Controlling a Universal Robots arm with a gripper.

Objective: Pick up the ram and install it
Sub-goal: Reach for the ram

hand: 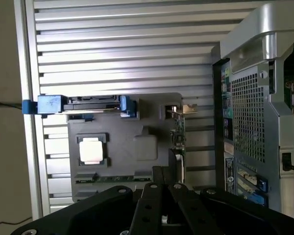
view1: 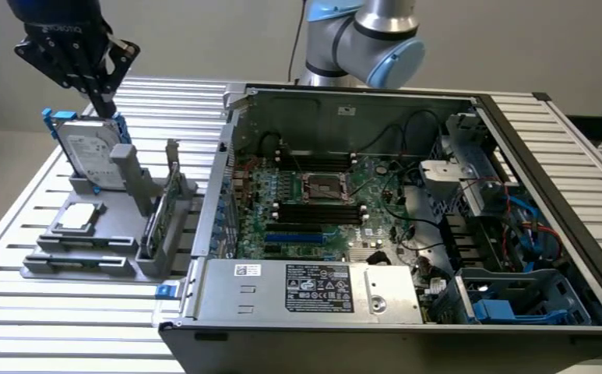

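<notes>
Hovering at the upper left of the exterior view, jaws together and empty, the gripper [view1: 104, 105] sits high above the holder and clear of the hard drive [view1: 91, 160], as the ram [hand: 112, 179] lies apart. The wrist view picks out that thin green stick in the gray holder [hand: 147, 147] beside the square chip [hand: 92, 150]; the exterior view adds the computer's black slots [view1: 316, 210].

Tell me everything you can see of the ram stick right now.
The long, thin green ram circuit board stands on edge in a slot of the grey plastic holder, showing as a narrow green strip with dark spots. It sits beside the square silver processor chip, on the side away from the blue-railed hard drive. Only the holder touches it.
</notes>
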